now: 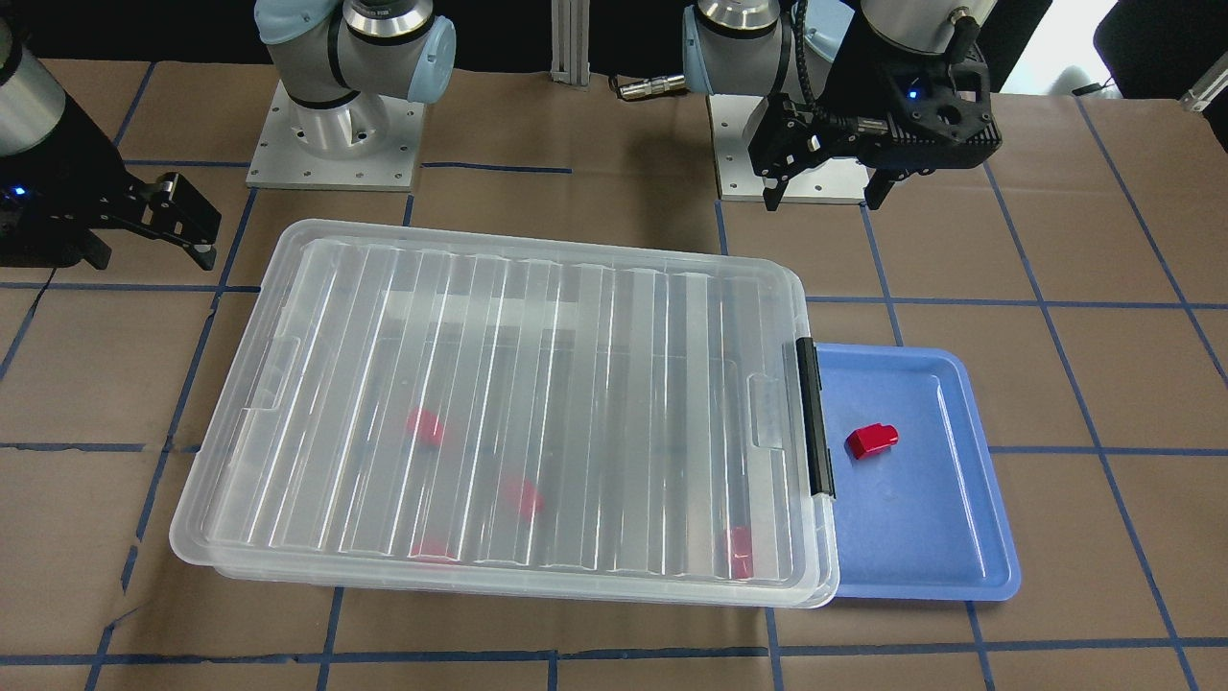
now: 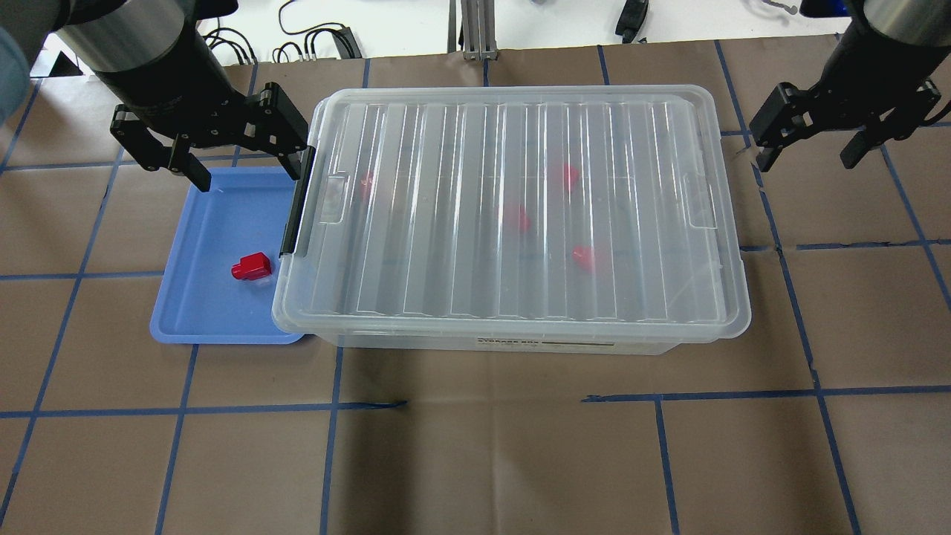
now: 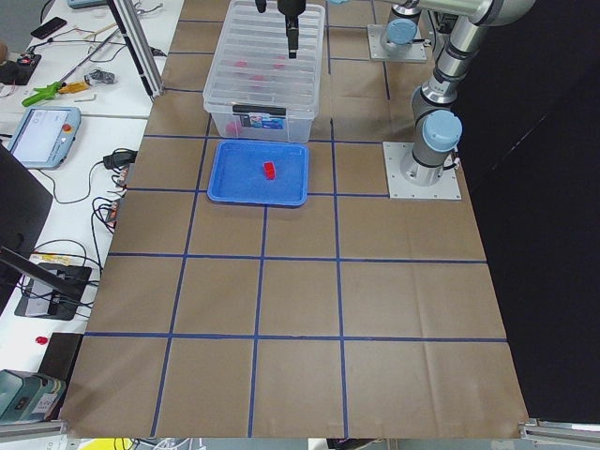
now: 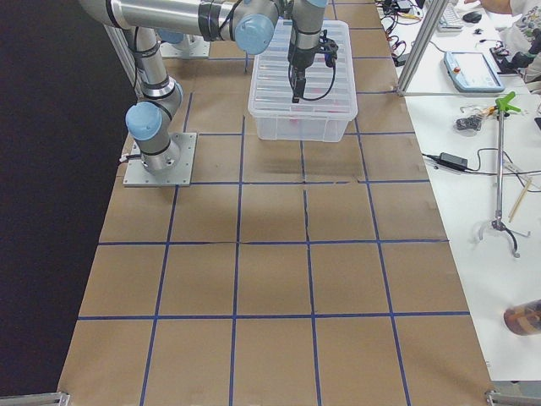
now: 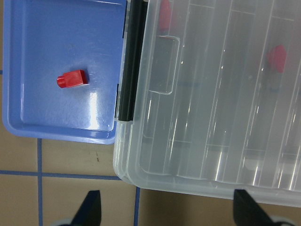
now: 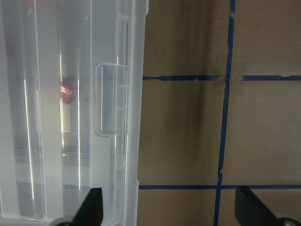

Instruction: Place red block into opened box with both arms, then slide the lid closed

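From my remote station: a tabletop papered in brown and ruled into squares with blue tape. White side benches along its edge carry cables and a handheld tablet, and the arms' grey base plates are bolted to the surface.

In the overhead view, the small glossy red plastic block lies on a shallow blue plastic tray. The tray sits at 9 o'clock of the large clear plastic box, tight against its short end. The block has a squarish body, and its narrower stub points to 9 o'clock, away from the box. It lies apart from both claws.

The ribbed clear plastic lid lies on the box and covers it. Four more red pieces show blurred beneath it. A black latch bar runs along the box's 9 o'clock end.

The left claw hangs high up, nearer the tray's 6 o'clock edge, with its fingers spread and nothing between them. The right claw hovers past the box's 3 o'clock end, also spread and holding nothing.
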Available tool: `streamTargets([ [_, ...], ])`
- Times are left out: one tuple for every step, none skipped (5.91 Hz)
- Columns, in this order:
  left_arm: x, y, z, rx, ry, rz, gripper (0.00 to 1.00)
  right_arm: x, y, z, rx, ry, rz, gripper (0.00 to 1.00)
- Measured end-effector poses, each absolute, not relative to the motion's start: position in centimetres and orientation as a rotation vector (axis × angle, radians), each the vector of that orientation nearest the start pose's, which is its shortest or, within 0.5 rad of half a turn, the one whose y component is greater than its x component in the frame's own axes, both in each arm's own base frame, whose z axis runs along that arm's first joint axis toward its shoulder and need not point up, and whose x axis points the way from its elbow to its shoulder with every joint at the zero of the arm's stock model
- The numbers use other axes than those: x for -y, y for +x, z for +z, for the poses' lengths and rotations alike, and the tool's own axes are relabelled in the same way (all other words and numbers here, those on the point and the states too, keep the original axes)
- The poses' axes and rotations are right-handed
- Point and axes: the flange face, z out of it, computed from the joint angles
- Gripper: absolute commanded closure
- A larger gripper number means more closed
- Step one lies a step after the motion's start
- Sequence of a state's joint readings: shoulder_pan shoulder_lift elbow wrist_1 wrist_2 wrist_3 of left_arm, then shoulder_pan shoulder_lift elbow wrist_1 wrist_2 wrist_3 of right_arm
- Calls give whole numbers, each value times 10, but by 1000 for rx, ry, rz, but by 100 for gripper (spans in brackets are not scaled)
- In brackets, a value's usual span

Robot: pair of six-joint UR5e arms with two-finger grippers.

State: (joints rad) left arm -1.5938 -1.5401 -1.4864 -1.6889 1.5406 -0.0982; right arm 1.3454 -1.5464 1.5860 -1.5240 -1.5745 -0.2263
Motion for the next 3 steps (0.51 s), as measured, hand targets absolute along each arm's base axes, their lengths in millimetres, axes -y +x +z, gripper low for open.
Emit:
streamTargets([
  [473, -147, 532, -3169, -119, 9, 2, 507, 20, 447, -3115, -10, 157, 0],
  [473, -147, 532, -3169, -119, 11, 2, 505, 20, 426, -3118, -22, 149, 0],
  [473, -147, 532, -3169, -119, 10, 2, 505, 20, 402, -3131, -47, 103, 0],
])
